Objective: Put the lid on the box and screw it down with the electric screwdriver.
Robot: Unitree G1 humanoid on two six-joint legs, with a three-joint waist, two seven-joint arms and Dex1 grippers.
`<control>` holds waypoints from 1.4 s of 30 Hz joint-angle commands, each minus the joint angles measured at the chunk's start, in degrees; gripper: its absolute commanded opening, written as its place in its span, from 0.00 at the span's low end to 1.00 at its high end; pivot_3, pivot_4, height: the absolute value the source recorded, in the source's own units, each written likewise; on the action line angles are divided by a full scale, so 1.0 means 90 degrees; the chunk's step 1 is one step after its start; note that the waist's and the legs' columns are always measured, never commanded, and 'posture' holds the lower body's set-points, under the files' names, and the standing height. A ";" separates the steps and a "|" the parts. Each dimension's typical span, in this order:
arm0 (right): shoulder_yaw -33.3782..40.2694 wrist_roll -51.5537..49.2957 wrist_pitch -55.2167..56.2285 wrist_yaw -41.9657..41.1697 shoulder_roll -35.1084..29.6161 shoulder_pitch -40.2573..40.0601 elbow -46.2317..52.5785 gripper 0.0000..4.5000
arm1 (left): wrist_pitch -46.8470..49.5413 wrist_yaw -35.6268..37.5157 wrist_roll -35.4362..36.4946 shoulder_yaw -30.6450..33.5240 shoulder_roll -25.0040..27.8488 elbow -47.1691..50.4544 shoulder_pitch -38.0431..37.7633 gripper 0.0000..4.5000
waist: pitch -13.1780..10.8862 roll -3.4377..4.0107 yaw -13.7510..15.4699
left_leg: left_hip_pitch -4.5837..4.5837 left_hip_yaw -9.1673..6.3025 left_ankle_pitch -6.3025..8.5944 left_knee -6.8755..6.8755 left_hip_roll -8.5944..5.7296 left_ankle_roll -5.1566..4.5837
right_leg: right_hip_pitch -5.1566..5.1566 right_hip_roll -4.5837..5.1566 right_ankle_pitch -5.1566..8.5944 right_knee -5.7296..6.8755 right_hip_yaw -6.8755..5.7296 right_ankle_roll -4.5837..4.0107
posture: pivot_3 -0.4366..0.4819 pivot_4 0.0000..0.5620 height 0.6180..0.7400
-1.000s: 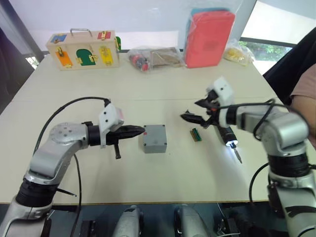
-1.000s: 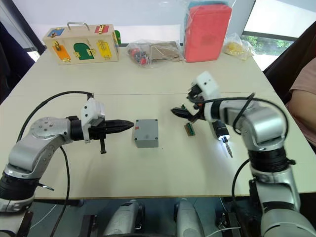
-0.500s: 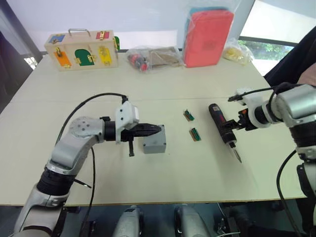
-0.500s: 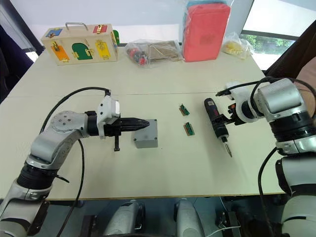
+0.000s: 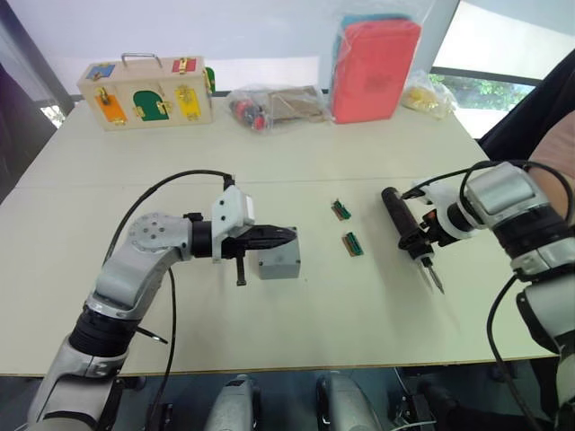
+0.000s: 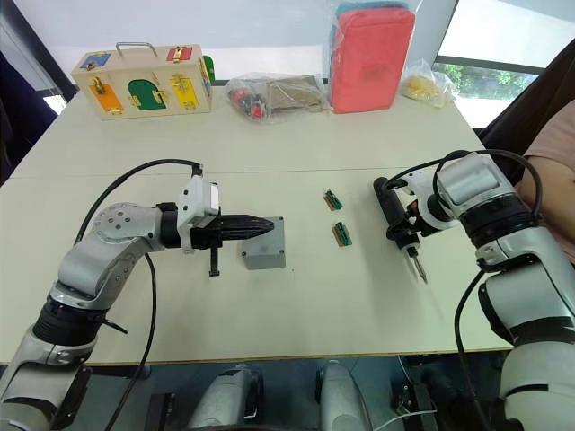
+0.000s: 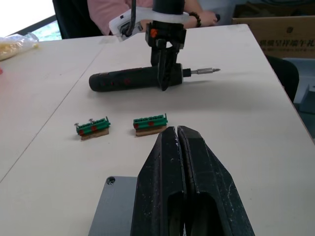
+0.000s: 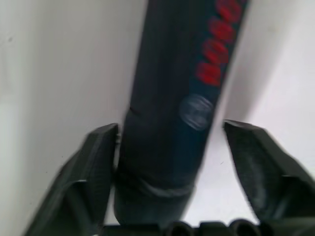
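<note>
Straddling the slim black electric screwdriver [image 6: 394, 212] near the worktop's right edge, the right gripper [image 6: 406, 224] had wide jaws. The left gripper [image 5: 280, 236], jaws pressed together, hovered over the one grey plastic box [image 5: 278, 261] mid-worktop; two small green connector blocks [image 5: 347, 226] lay between.

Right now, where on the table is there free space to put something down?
Bare table lies along the near edge, in front of the box and electric screwdriver. Crowded: the far edge, with the wooden latch box, bags and red case.

A grey box [image 5: 278, 262], a black electric screwdriver [image 5: 401, 223] with red lettering and two green connector blocks [image 5: 353, 243] lie on the beige counter [image 5: 296, 332].
</note>
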State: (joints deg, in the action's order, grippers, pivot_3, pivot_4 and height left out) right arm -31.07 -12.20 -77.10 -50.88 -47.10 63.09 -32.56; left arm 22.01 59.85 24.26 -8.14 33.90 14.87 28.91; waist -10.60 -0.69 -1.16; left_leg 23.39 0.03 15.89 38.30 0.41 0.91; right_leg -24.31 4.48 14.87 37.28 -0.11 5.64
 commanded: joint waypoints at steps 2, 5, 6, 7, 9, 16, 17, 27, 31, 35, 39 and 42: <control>0.0151 0.0046 0.0051 -0.0237 0.0163 0.0228 -0.0104 0.40 | -0.0085 -0.0017 -0.0015 0.0108 0.0059 0.0171 0.0003 0.00 | 0.0000 0.0000 -0.0004 | 0.0000 -0.0001 0.0000 0.0000 0.0001 0.0000 | 0.0000 -0.0001 0.0000 0.0000 0.0000 0.0000 | 0.48 0.27 0.92; 0.0573 0.0123 0.0199 -0.0088 0.0076 0.0447 0.0007 0.40 | -0.0163 0.0058 -0.0118 0.0063 0.0129 0.0014 -0.0007 0.00 | -0.0005 0.0009 -0.0007 | 0.0000 0.0001 0.0000 0.0000 0.0001 0.0000 | -0.0001 -0.0001 0.0000 0.0001 0.0000 0.0000 | 0.48 0.27 0.92; 0.0665 0.0204 0.0414 -0.0011 0.0016 0.0452 0.0129 0.40 | -0.0189 0.0070 -0.0151 0.0048 0.0140 -0.0039 0.0005 0.00 | -0.0010 0.0017 -0.0002 | 0.0001 0.0001 0.0000 -0.0001 0.0001 0.0000 | -0.0003 -0.0002 0.0000 0.0001 0.0000 0.0000 | 0.48 0.27 0.92; 0.0722 0.0263 0.0548 0.0046 -0.0013 0.0440 0.0232 0.40 | -0.0213 0.0090 -0.0166 0.0054 0.0156 -0.0073 0.0003 0.00 | -0.0015 0.0024 0.0011 | 0.0001 0.0002 0.0000 -0.0001 0.0000 0.0000 | -0.0005 -0.0001 0.0000 0.0002 0.0000 0.0000 | 0.48 0.27 0.92; 0.1119 0.0094 0.0458 0.0108 -0.0066 0.0436 0.0851 0.40 | -0.0211 0.0123 -0.0201 0.0069 0.0193 -0.0180 0.0018 0.00 | -0.0020 0.0033 0.0034 | 0.0007 0.0002 0.0000 -0.0003 0.0000 0.0001 | -0.0012 -0.0001 0.0000 0.0002 0.0000 0.0000 | 0.48 0.27 0.92; 0.3825 -0.1129 0.1528 0.0820 0.1302 -0.0469 0.3967 0.40 | -0.0425 0.0361 -0.0338 0.0141 0.0370 -0.0631 0.0042 0.00 | -0.0020 0.0031 0.0011 | 0.0014 0.0000 -0.0001 -0.0007 0.0007 0.0001 | -0.0025 -0.0007 0.0000 0.0007 0.0000 -0.0001 | 0.48 0.27 0.92; 0.4066 -0.1241 0.1974 0.0918 0.1568 -0.0736 0.4415 0.40 | -0.0430 0.0330 -0.0409 0.0071 0.0340 -0.0683 0.0085 0.00 | -0.0019 0.0029 0.0033 | 0.0014 -0.0007 -0.0001 -0.0009 0.0008 0.0001 | -0.0018 -0.0013 0.0000 0.0003 -0.0005 -0.0001 | 0.48 0.27 0.92; 0.3577 -0.1184 0.5593 0.1734 0.4321 -0.2829 0.5817 0.40 | -0.0567 0.0601 -0.0709 -0.0074 0.0340 -0.1270 0.0312 0.00 | -0.0019 0.0025 0.0047 | 0.0017 -0.0014 -0.0007 0.0000 -0.0010 0.0013 | -0.0007 0.0011 -0.0004 0.0002 -0.0006 0.0007 | 0.48 0.27 0.92; 0.3209 -0.0969 0.6288 0.1806 0.4580 -0.3311 0.5579 0.40 | -0.0541 0.0591 -0.0807 -0.0137 0.0268 -0.1368 0.0283 0.00 | -0.0019 0.0026 0.0033 | 0.0014 -0.0012 -0.0010 0.0001 -0.0011 0.0016 | -0.0008 0.0009 -0.0004 0.0007 -0.0005 0.0007 | 0.48 0.27 0.92; 0.3044 -0.0832 0.6683 0.1958 0.4698 -0.3491 0.5390 0.40 | -0.0546 0.0560 -0.0855 -0.0198 0.0144 -0.1494 0.0250 0.00 | -0.0019 0.0026 0.0030 | 0.0013 -0.0015 -0.0010 0.0000 -0.0009 0.0017 | -0.0008 0.0005 -0.0004 0.0008 -0.0006 0.0007 | 0.48 0.27 0.92; 0.2932 -0.0628 0.6949 0.1985 0.4572 -0.3678 0.5197 0.40 | -0.0512 0.0436 -0.0910 -0.0332 -0.0214 -0.1770 0.0346 0.00 | -0.0019 0.0026 0.0044 | 0.0011 -0.0016 -0.0010 -0.0001 -0.0008 0.0017 | -0.0008 0.0004 -0.0004 0.0008 -0.0006 0.0006 | 0.48 0.27 0.92; 0.2896 -0.0621 0.6993 0.2037 0.4564 -0.3770 0.5136 0.40 | -0.0632 0.0463 -0.1027 -0.0353 -0.0278 -0.2000 0.0400 0.00 | -0.0019 0.0026 0.0036 | 0.0011 -0.0014 -0.0010 0.0000 -0.0009 0.0018 | -0.0007 0.0004 -0.0004 0.0007 -0.0005 0.0006 | 0.48 0.27 0.92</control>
State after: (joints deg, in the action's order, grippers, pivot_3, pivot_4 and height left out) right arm -5.25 -17.46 -16.54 -32.97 -6.44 28.56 11.45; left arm 17.54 63.98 15.72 -11.55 31.21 -2.45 31.47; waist -10.77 -0.46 -0.84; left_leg 23.49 -0.11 15.80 38.30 0.33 1.07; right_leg -24.37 4.51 14.84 37.35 -0.16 5.70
